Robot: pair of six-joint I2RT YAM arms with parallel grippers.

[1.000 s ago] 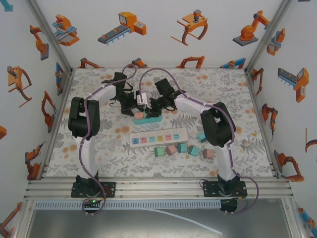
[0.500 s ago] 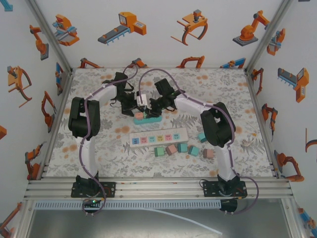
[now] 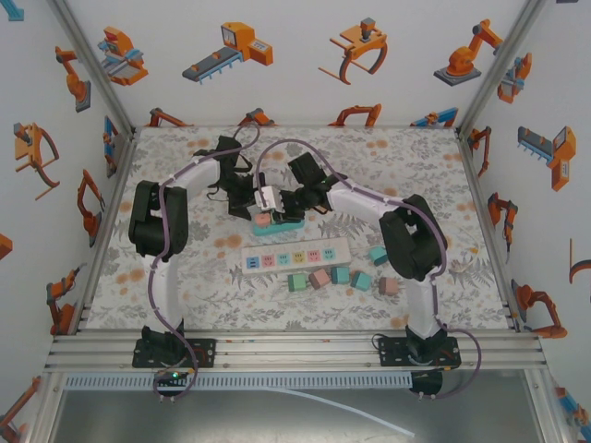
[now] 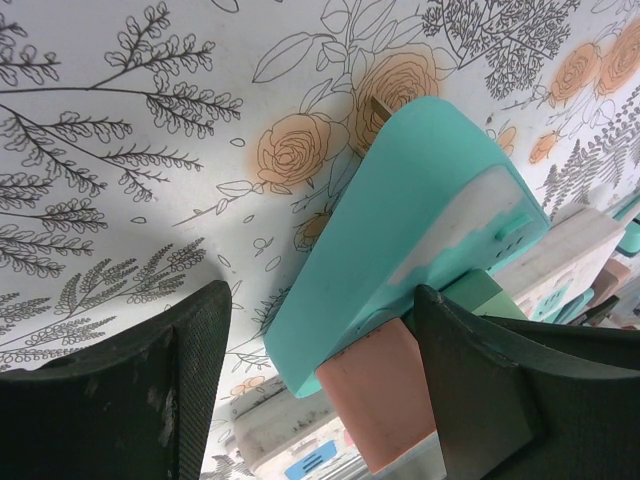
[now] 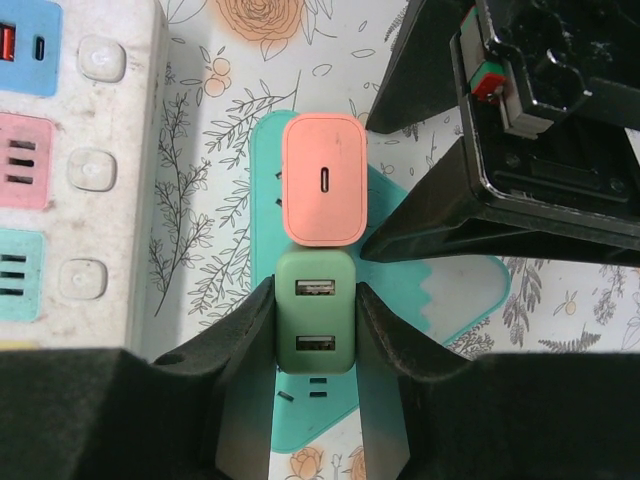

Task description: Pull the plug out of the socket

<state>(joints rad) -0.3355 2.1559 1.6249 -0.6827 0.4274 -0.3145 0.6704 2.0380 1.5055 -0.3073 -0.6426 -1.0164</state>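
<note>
The teal socket (image 5: pixel 455 290) lies on the floral table with two plugs in it. My right gripper (image 5: pixel 315 330) is shut on the green plug (image 5: pixel 315 325), one finger on each side. Just beyond it stands the pink plug (image 5: pixel 324 180). My left gripper (image 4: pixel 320 390) is open and straddles the socket (image 4: pixel 400 220). Its right finger (image 4: pixel 500 390) rests against the pink plug (image 4: pixel 375 400), and its left finger (image 4: pixel 150 400) stands clear with a gap. From above, both grippers (image 3: pixel 259 209) (image 3: pixel 286 209) meet over the socket (image 3: pixel 288 225) at mid-table.
A white power strip (image 3: pixel 295 257) with coloured outlets lies nearer the arm bases, and shows at the left edge (image 5: pixel 70 170) of the right wrist view. Several loose coloured plugs (image 3: pixel 340 277) lie just in front of it. Walls enclose the table on three sides.
Both grippers and the socket with its plugs have shifted slightly toward the near right. The jaws of both grippers stand as before.
</note>
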